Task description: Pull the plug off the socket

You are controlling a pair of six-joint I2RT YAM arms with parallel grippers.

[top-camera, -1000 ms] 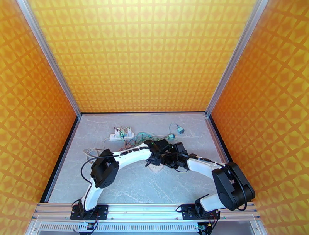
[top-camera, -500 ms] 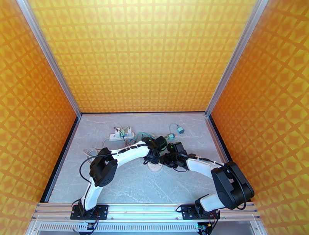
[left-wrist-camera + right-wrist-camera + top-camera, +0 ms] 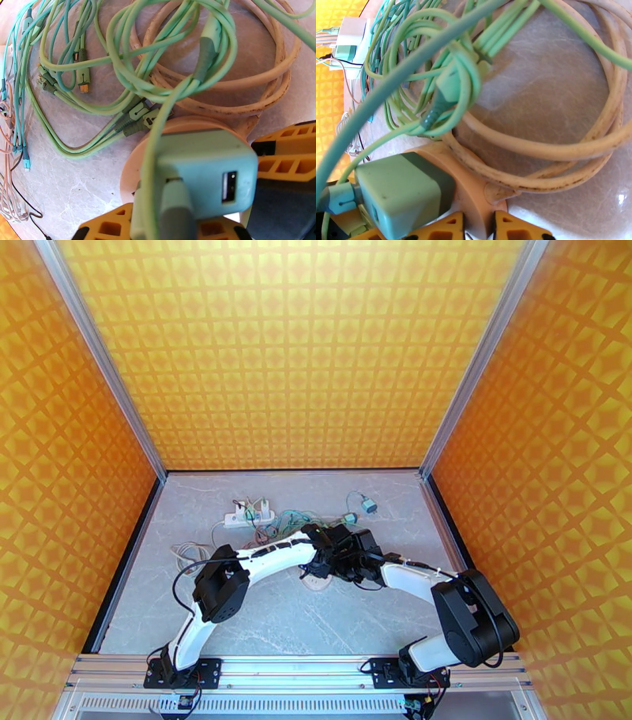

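Observation:
A teal plug [image 3: 205,173] with a USB port and a green lead sits against the round cream socket [image 3: 129,179]. Orange fingers [image 3: 106,227] of my left gripper [image 3: 320,556] press on the plug's sides; it is shut on the plug. In the right wrist view the plug [image 3: 399,189] lies at the left of the socket [image 3: 470,189], and my right gripper [image 3: 482,231] is shut on the socket's rim. From above, both wrists meet over the socket [image 3: 316,581]. Whether the plug's pins are seated I cannot tell.
A thick cream cable [image 3: 553,150] coils off the socket, tangled with several green and teal leads [image 3: 446,79]. A white power strip [image 3: 247,516] lies at the back left, and two small teal adapters [image 3: 368,505] at the back right. Orange walls enclose the table.
Both wrists stayed over the socket. The left elbow shifted a little right. Both grips look unchanged.

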